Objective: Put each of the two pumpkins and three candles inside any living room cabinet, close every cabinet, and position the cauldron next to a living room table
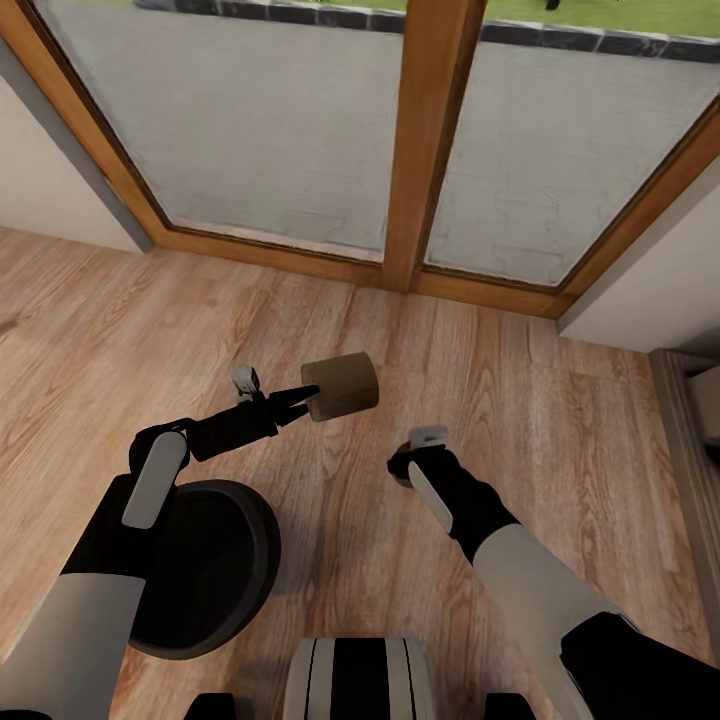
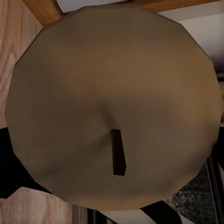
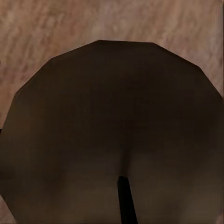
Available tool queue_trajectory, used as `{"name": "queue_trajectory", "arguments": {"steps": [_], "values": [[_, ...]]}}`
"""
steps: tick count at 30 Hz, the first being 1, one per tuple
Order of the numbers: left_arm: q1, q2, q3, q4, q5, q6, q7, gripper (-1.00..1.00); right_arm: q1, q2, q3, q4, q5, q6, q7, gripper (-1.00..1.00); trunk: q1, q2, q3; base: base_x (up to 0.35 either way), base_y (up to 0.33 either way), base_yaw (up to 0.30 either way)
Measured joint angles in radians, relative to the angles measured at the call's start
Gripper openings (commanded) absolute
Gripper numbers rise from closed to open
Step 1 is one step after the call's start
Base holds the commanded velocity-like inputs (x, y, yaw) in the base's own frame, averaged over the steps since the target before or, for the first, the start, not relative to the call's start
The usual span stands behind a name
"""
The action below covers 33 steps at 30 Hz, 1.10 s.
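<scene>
My left gripper [image 1: 303, 400] is shut on a tan, cylinder-shaped candle [image 1: 340, 386] and holds it on its side above the wood floor. Up close, that candle's round top [image 2: 112, 93] shows a dark wick [image 2: 118, 158]. My right gripper [image 1: 408, 462] points down at the floor, tucked under its own wrist. Another candle [image 3: 116, 116] sits right in front of it, dark brown in shade and wick toward the camera, apparently held. The black cauldron [image 1: 205, 570] stands on the floor under my left forearm, close to my base.
A glass door with a thick wooden frame [image 1: 430, 140] spans the wall ahead. White wall flanks it on both sides. The edge of a grey piece of furniture [image 1: 690, 410] shows at the right. Open wood floor [image 1: 520, 380] lies between me and the door.
</scene>
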<state>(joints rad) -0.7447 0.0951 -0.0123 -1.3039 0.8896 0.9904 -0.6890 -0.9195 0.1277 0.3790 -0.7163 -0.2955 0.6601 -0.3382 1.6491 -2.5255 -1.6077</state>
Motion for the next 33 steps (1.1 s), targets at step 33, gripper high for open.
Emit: {"name": "queue_trajectory", "arguments": {"steps": [33], "values": [[0.001,0.0,0.0,0.009,0.002,-0.026,-0.007,-1.0,0.002,0.01,0.002,-0.02,-0.002,0.0,0.001,-1.0,-0.001,0.0,0.008,0.0,0.0,0.0]]}}
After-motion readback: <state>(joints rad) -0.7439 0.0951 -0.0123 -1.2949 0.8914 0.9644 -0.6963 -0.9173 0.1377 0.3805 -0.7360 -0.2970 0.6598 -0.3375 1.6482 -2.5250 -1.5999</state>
